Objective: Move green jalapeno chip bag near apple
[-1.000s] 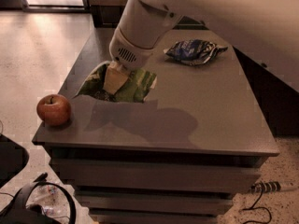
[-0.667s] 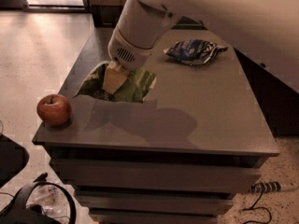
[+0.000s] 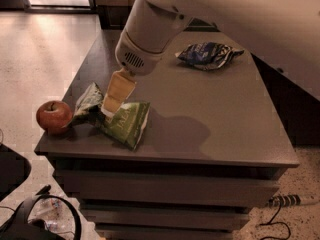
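Observation:
The green jalapeno chip bag (image 3: 125, 121) lies crumpled near the front left of the grey table (image 3: 210, 129). The red apple (image 3: 54, 116) stands at the table's front left corner, just left of the bag and about touching its left end. My gripper (image 3: 111, 106) comes down from the white arm (image 3: 150, 31) to above the bag, its yellowish fingers (image 3: 118, 91) open.
A dark blue-and-white chip bag (image 3: 207, 55) lies at the back right of the table. Below the table's front left, on the floor, are a black object with cables (image 3: 40, 219) and a power strip (image 3: 287, 200) at the right.
The gripper has opened and let go of the green bag, which it held above the table and which now lies beside the apple. The apple has shifted slightly left; the blue bag has not moved.

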